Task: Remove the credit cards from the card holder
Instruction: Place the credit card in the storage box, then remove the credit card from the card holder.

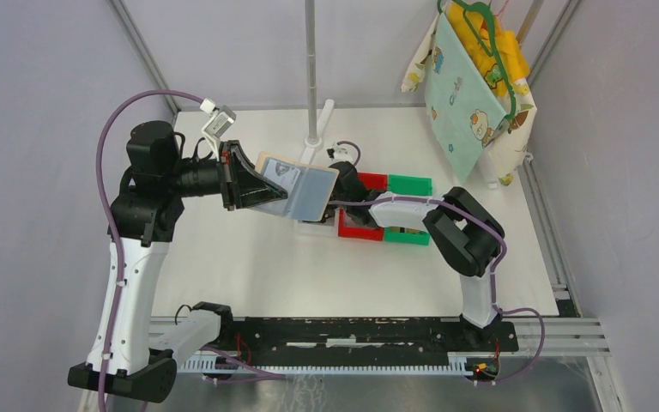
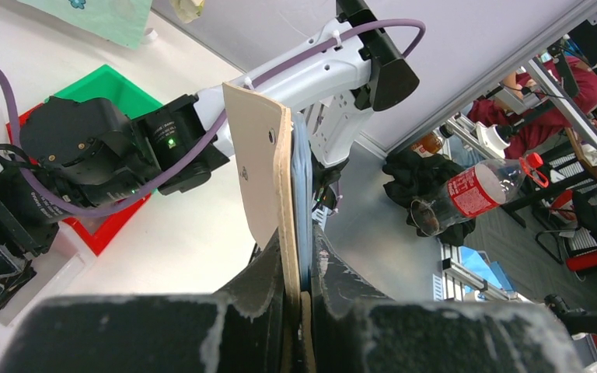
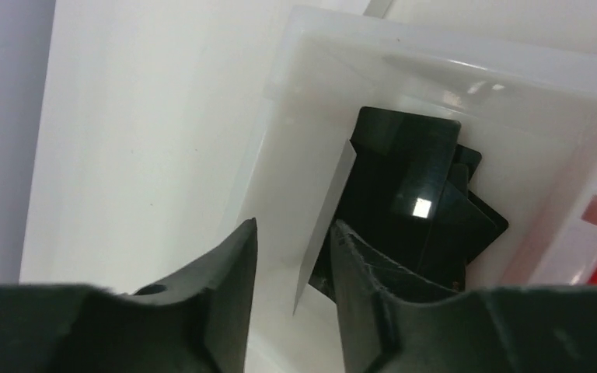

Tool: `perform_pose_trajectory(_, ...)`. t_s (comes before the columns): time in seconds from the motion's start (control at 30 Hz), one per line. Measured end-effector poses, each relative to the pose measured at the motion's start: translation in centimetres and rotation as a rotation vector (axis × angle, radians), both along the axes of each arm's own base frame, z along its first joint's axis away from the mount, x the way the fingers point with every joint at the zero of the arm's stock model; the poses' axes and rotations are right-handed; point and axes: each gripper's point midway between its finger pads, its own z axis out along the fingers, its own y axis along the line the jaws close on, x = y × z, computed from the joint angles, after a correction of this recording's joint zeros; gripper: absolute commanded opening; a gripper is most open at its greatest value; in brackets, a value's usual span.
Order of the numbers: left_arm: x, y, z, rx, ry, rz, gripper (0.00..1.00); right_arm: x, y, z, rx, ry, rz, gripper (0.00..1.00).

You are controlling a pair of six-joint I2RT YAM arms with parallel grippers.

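Observation:
My left gripper (image 1: 244,178) is shut on the tan card holder (image 1: 300,193) and holds it above the table, its pale blue-grey pocket side up. In the left wrist view the holder (image 2: 260,155) stands edge-on, clamped between the jaws (image 2: 299,242). My right gripper (image 1: 345,182) is beside the holder's far end, over a white bin. In the right wrist view it (image 3: 291,227) is open. A thin silver-grey card (image 3: 328,217) stands edge-on, loose between the jaws, near the right finger. Several black cards (image 3: 412,186) lie in the white bin (image 3: 295,93).
A red bin (image 1: 359,228) and a green bin (image 1: 409,184) sit under the right forearm. A metal pole (image 1: 311,77) stands at the back centre. A patterned cloth (image 1: 468,94) hangs at the back right.

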Motion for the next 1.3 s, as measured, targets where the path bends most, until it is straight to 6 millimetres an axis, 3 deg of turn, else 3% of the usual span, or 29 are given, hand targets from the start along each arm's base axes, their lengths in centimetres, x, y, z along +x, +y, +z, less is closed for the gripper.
perform_pose_trajectory(0.1, 0.0, 0.0, -0.1, 0.001, 0.004, 0.000, 0.02, 0.0, -0.2, 0.3, -0.016, -0.015, 0.003, 0.64)
perform_pose_trajectory(0.27, -0.1, 0.0, -0.2, 0.003, 0.011, 0.000, 0.02, 0.4, -1.3, 3.5, -0.051, -0.076, -0.010, 0.81)
perform_pose_trajectory(0.4, -0.1, 0.0, -0.2, 0.004, 0.011, -0.001, 0.02, 0.4, -2.4, 6.7, -0.094, -0.124, -0.010, 0.86)
perform_pose_trajectory(0.53, -0.1, 0.0, -0.2, 0.004, 0.010, -0.001, 0.02, -0.1, -3.7, 12.7, -0.077, -0.227, -0.003, 0.92)
perform_pose_trajectory(0.63, -0.1, 0.0, -0.2, 0.005, 0.009, -0.001, 0.02, -1.2, -5.2, 19.2, -0.009, -0.339, 0.021, 0.96)
perform_pose_trajectory(0.77, -0.3, 0.0, -0.4, 0.007, 0.004, -0.014, 0.02, -2.7, -9.4, 28.4, 0.142, -0.517, 0.069, 0.98)
perform_pose_trajectory(0.9, -0.7, 0.1, -0.9, 0.019, 0.000, -0.032, 0.02, -3.7, -13.1, 33.6, 0.218, -0.649, 0.130, 0.98)
perform_pose_trajectory(0.97, -0.9, 0.2, -1.2, 0.028, -0.007, -0.038, 0.02, -5.2, -12.5, 34.6, 0.252, -0.678, 0.230, 0.98)
perform_pose_trajectory(1.1, -1.1, 0.3, -1.8, 0.044, -0.021, -0.046, 0.02, -9.7, -9.5, 35.3, 0.378, -0.696, 0.502, 0.98)
perform_pose_trajectory(1.3, -1.5, 0.4, -2.3, 0.055, -0.016, -0.051, 0.02, -15.9, -6.4, 34.6, 0.462, -0.687, 0.794, 0.98)
